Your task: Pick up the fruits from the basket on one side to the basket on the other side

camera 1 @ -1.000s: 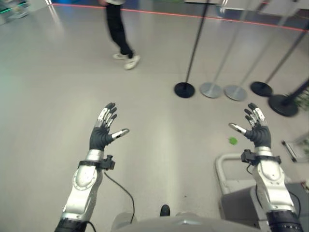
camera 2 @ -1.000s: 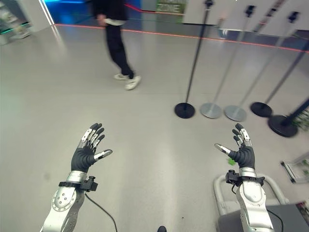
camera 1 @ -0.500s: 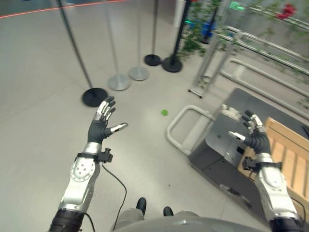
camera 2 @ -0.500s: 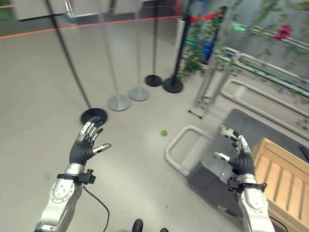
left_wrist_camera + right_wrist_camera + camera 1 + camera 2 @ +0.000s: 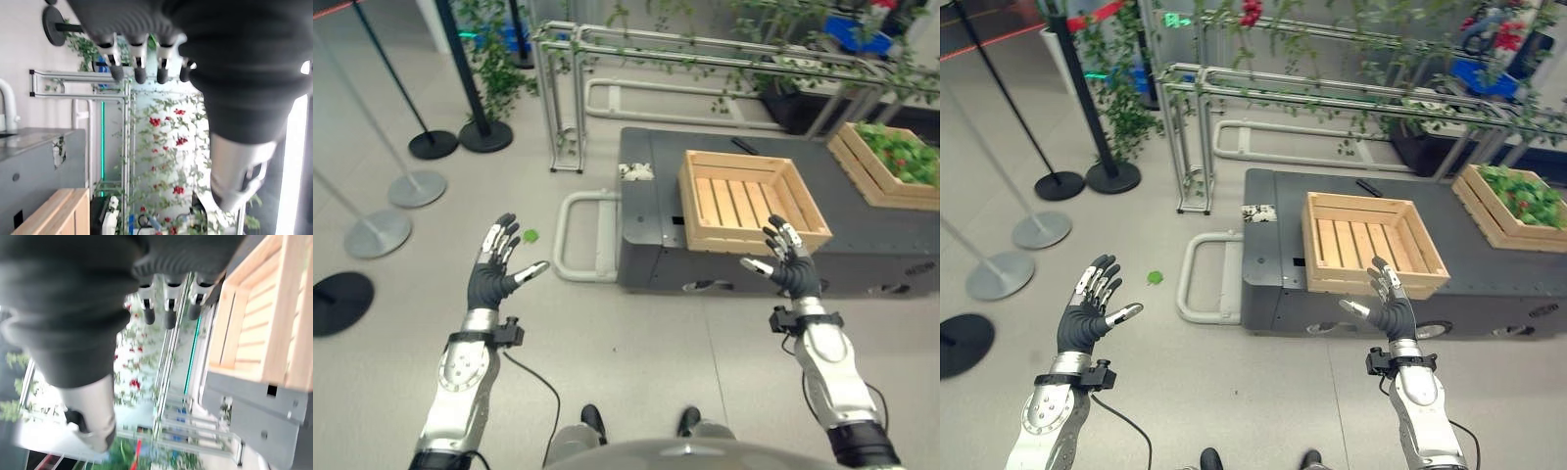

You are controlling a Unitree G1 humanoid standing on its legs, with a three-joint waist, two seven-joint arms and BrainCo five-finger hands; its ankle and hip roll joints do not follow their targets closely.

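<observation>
Empty-handed, left hand [image 5: 493, 277] and right hand [image 5: 790, 262] hover, fingers spread; wooden crate [image 5: 751, 202] just beyond the right hand (bare), second crate [image 5: 891, 164] farther right; next, approaching.

Wooden crate [image 5: 1371, 241] on low platform [image 5: 1273, 284] ahead, planter box [image 5: 1513, 208] right, seemingly holding greenery, stanchions [image 5: 1077, 108] left

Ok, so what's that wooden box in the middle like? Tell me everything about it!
The wooden crate is a shallow, open-topped box of pale, bare wood, with plank walls and a slatted floor. It looks empty. It sits flat on the dark grey platform, near the front edge. Another crate, full of green leaves with bits of red, sits apart from it farther along the platform. The right hand is raised in front of it, fingers spread, seemingly not touching it.
</observation>
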